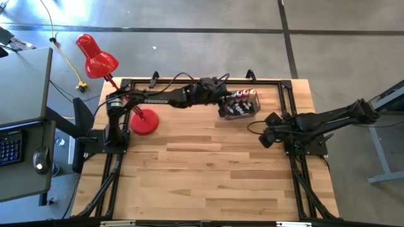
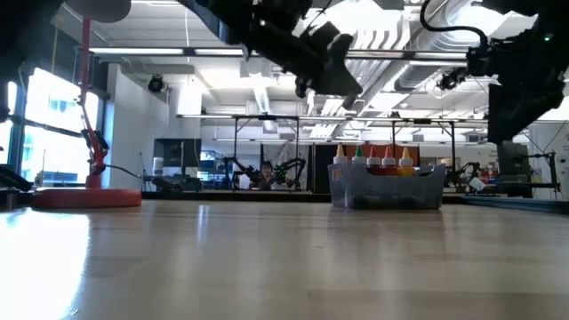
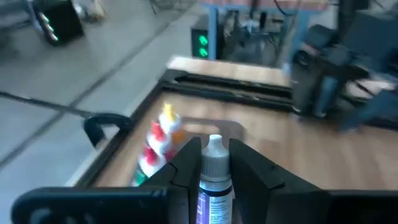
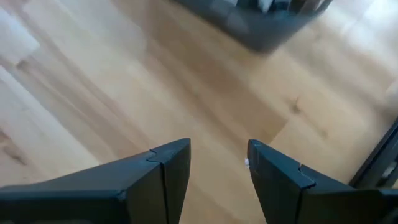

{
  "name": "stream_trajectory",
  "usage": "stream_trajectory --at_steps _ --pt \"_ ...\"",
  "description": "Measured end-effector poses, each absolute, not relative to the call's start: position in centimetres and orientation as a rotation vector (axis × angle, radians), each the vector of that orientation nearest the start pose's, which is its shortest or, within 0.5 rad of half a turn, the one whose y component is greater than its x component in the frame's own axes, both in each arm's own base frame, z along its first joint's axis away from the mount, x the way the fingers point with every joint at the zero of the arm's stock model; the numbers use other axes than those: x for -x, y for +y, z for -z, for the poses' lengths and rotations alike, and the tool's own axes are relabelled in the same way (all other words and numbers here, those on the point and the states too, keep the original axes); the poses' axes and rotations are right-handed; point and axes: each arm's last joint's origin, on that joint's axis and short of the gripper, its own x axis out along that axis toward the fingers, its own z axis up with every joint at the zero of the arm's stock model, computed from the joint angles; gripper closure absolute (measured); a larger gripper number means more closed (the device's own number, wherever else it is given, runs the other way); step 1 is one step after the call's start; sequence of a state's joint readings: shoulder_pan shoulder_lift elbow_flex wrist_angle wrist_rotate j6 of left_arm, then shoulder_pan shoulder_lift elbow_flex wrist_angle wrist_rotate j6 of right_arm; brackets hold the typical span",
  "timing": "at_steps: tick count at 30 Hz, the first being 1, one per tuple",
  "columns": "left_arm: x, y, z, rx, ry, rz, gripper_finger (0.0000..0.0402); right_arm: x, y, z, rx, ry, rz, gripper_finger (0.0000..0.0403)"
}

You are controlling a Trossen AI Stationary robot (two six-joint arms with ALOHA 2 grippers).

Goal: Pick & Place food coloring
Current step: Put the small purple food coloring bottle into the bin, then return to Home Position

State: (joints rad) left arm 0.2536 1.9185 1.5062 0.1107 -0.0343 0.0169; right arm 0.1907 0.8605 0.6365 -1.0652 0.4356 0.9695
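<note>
Left gripper [image 3: 214, 171] clamped on a small dark bottle [image 3: 213, 180] with a white pointed cap, held upright between the two fingers [image 3: 183, 165]. It hangs in the air off the table, seen in the low view up above the tub. In the high view the left arm reaches across the far side of the table, gripper [image 1: 222, 94] just beside the grey tub [image 1: 222, 113]. Tub sits on the wooden table [image 1: 208, 170] near the far edge, right of centre. Inside it stand more bottles [image 1: 243, 96] in a row, red, orange, yellow and green caps showing above the rim [image 2: 373, 158]; darker small ones toward the near side of the tub. Right gripper [image 4: 217, 168] has fingers apart, nothing between them, hovering over bare wood near the tub. Right arm comes in from the right edge [image 1: 271, 135]. Red desk lamp [image 1: 98, 60] at the far left corner, its round base [image 1: 144, 123] on the table.
</note>
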Motion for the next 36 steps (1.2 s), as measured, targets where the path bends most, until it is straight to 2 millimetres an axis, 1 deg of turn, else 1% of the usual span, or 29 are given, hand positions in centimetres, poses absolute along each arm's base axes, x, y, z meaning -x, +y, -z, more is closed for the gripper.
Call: stream_trajectory --at_steps 2,4,6,8,10,12,17,19,20,21,24,26,28,29,30,31,33,36 --pt "-44.0 12.7 -27.0 0.006 0.294 -0.305 0.0324 -12.5 1.1 -22.0 -0.404 0.959 0.760 0.0249" --pt "-44.3 13.9 -25.6 0.020 0.307 -0.327 0.0317 -12.4 0.9 -22.3 -0.364 0.919 0.764 0.0249" --pt "-44.7 14.7 -24.0 0.025 0.318 -0.332 0.0313 -12.4 0.9 -22.4 -0.343 0.896 0.761 0.0249" --pt "-45.0 15.2 -22.5 0.038 0.349 -0.321 0.0311 -12.5 0.9 -22.5 -0.343 0.876 0.755 0.0249" --pt "-45.4 15.1 -21.4 0.041 0.365 -0.309 0.0310 -12.5 0.9 -22.6 -0.346 0.872 0.751 0.0249" --pt "-45.5 15.0 -20.8 0.044 0.379 -0.299 0.0310 -12.5 0.9 -22.6 -0.346 0.872 0.749 0.0249" --pt "-45.4 15.0 -21.0 0.045 0.383 -0.288 0.0309 -12.6 0.9 -22.6 -0.348 0.866 0.749 0.0249" --pt "-44.7 14.8 -22.3 0.051 0.414 -0.287 0.0309 -12.6 0.9 -22.6 -0.350 0.861 0.746 0.0249" --pt "-44.2 14.6 -23.6 0.041 0.411 -0.281 0.0309 -12.7 0.9 -22.7 -0.342 0.857 0.741 0.0249" --pt "-43.4 14.3 -25.2 0.029 0.413 -0.264 0.0310 -12.7 0.9 -22.7 -0.323 0.857 0.730 0.0249" --pt "-40.0 13.1 -30.3 0.016 0.450 -0.253 0.0317 -13.2 0.9 -23.0 -0.222 0.827 0.697 0.0249" --pt "-37.1 12.2 -33.2 0.011 0.498 -0.276 0.0324 -13.3 0.8 -23.4 -0.177 0.786 0.702 0.0249" --pt "-33.9 11.3 -36.1 0.004 0.513 -0.305 0.0332 -13.4 0.7 -24.5 -0.165 0.727 0.713 0.0249" --pt "-32.3 10.6 -37.4 0.000 0.522 -0.304 0.0335 -13.3 0.7 -25.0 -0.167 0.693 0.717 0.0249" --pt "-30.6 9.9 -38.1 -0.001 0.535 -0.296 0.0338 -13.1 0.8 -25.2 -0.163 0.666 0.717 0.0249" --pt "-29.1 9.0 -38.3 -0.003 0.549 -0.286 0.0341 -12.8 0.9 -25.3 -0.144 0.651 0.711 0.0249" --pt "-26.7 7.2 -37.2 -0.007 0.552 -0.254 0.0346 -12.3 1.2 -25.0 -0.106 0.615 0.691 0.0249" --pt "-23.8 4.6 -33.3 -0.006 0.515 -0.200 0.0348 -11.4 1.5 -24.4 -0.068 0.554 0.652 0.0249"
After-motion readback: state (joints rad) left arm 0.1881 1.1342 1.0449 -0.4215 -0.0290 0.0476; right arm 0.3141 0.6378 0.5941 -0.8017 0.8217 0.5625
